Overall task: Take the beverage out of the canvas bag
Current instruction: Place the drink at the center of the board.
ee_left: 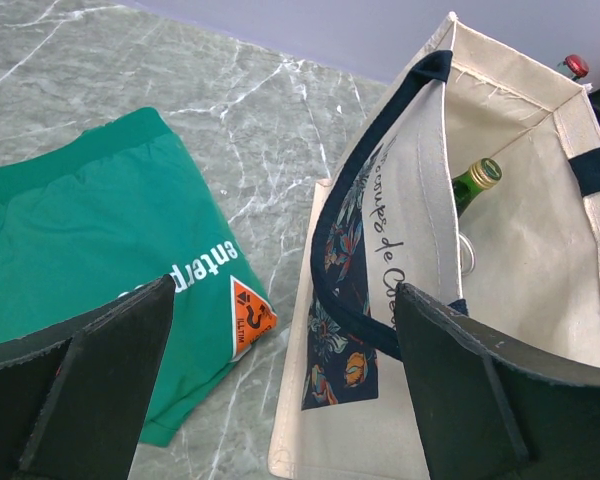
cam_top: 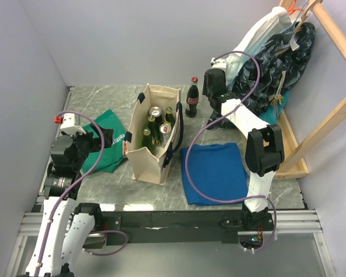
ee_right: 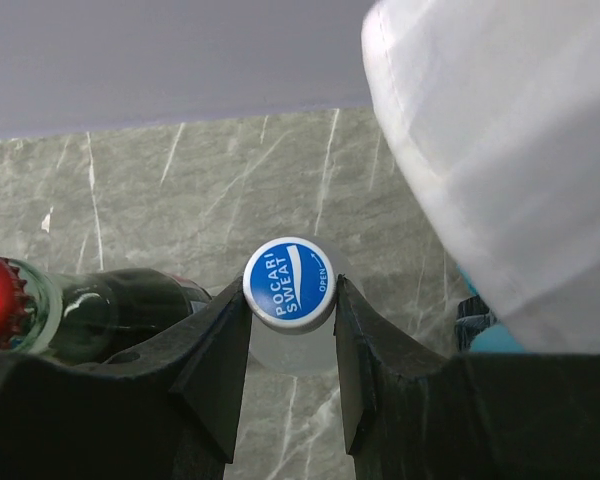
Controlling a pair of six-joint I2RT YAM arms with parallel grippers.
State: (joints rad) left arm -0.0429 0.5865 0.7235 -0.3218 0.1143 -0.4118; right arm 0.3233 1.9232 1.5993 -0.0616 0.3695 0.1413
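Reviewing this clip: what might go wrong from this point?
The right gripper pinches the Pocari Sweat bottle only at its cap; it might slip or swing. The cola bottle stands right beside it, so setting down may knock it over. The white garment hangs close on the other side and may snag.

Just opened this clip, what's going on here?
The right gripper is shut on the neck of a blue-capped Pocari Sweat bottle, outside the canvas bag, next to a red-capped cola bottle at the far side of the table. Whether the held bottle rests on the table I cannot tell. The left gripper hangs open beside the bag, above the green cloth, holding nothing. Green bottles and cans are inside the bag.
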